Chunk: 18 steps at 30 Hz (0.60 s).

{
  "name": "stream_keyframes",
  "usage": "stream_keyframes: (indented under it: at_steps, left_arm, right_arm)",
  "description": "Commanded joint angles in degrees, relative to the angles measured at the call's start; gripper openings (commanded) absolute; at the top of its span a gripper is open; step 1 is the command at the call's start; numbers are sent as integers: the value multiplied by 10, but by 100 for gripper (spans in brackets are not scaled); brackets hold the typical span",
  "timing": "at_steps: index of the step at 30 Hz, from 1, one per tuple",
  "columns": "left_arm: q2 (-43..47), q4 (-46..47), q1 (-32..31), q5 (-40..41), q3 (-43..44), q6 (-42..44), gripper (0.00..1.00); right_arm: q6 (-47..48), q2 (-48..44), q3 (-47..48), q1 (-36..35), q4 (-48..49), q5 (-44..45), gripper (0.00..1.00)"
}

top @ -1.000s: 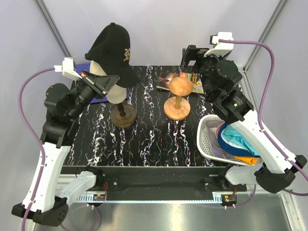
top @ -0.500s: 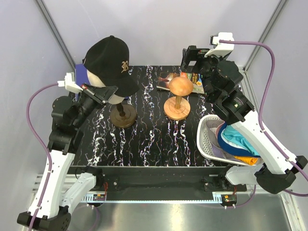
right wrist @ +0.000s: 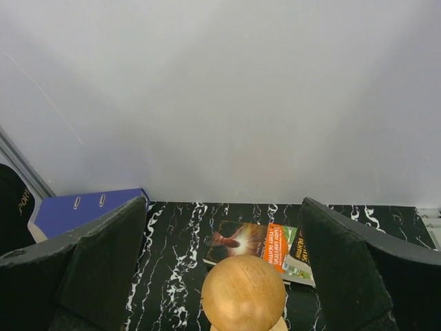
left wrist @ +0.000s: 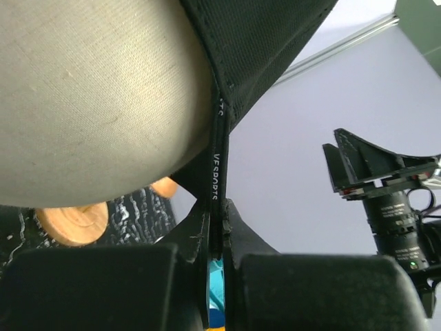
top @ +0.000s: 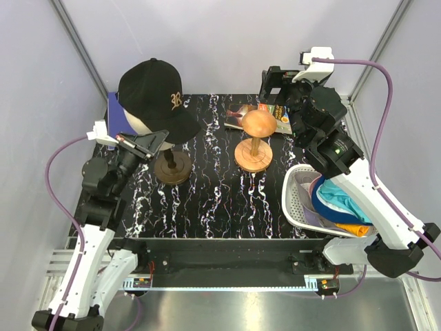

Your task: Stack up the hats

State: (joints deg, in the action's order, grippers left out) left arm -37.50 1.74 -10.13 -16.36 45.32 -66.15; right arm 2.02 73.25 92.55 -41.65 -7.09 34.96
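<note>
On the left stand, the black cap [top: 155, 93] sat over the mannequin head [left wrist: 89, 103], with the left gripper [top: 157, 136] pinched tight on its lower edge. The right gripper [top: 274, 83] was spread wide above the wooden ball stand [top: 258, 124]. Other hats [top: 341, 200] lay piled in the white basket [top: 296, 200].

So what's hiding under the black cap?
A cream mannequin head on a dark wooden stand. The black baseball cap covers its top, so that part can't be seen.
</note>
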Motion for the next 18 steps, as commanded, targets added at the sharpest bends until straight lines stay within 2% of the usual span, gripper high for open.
stream_keyframes:
  at_steps: [1,4,6,9,13,18]
  left_arm:
    - [26,97,6,21,-62,-42,0]
    - [41,196,6,28,-119,-83,0]
    - [47,227,6,33,-137,-90,0]
    - [55,195,6,31,-131,-56,0]
    - [71,269,6,46,-185,-97,0]
    - [88,304,6,61,-246,-127,0]
  right_arm:
    - [13,1,2,-4,21,14,100]
    - [17,5,1,-4,21,14,100]
    - [20,7,1,-3,21,17,100]
    - [26,11,-1,-4,21,21,100]
    - [29,17,-5,-4,20,25,100]
    - [29,19,-9,-3,21,27,100]
